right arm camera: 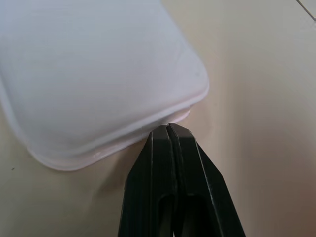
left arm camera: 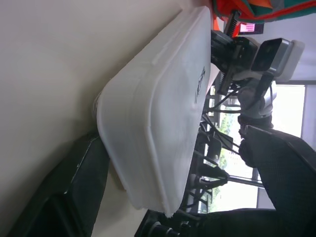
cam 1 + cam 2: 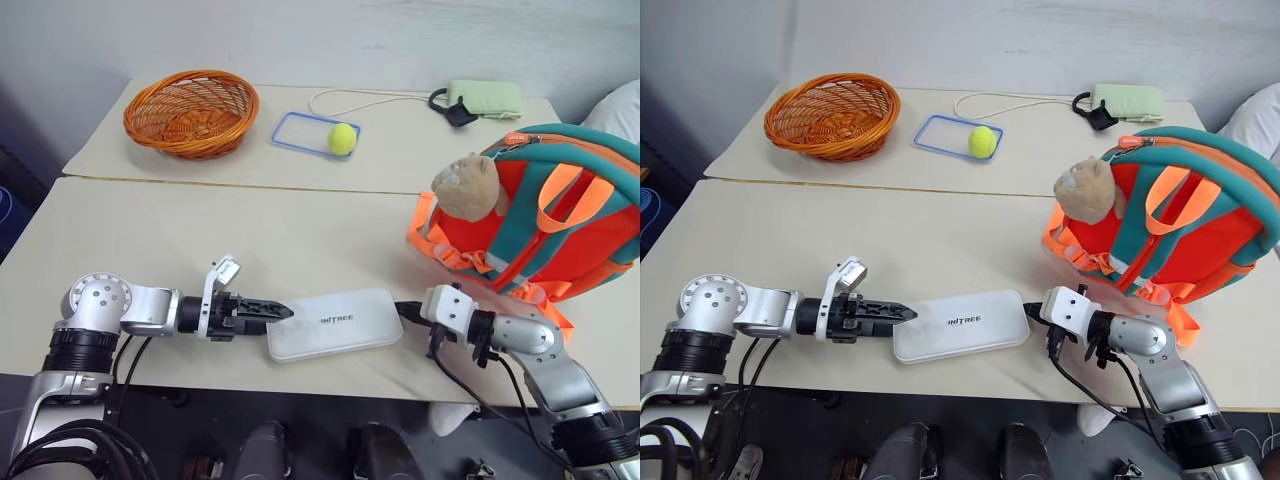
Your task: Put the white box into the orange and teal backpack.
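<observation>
The box (image 3: 335,323) lies flat, bracketed endwise: wide left gripper (image 3: 281,311) ready to grasp it, pinched-closed right gripper (image 1: 169,129) bracing it.

Light: even, soft and bright over my table (image 3: 300,240).
Shadows: faint; a thin dark edge under the white box (image 3: 335,323).
Glare: a window (image 2: 291,123) behind my right gripper (image 2: 232,49) is washed out.
Blur: my left wrist view goes soft up close.
Focus: my right gripper's shut fingers (image 1: 170,148) look sharp; the box lid has dark lettering.
</observation>
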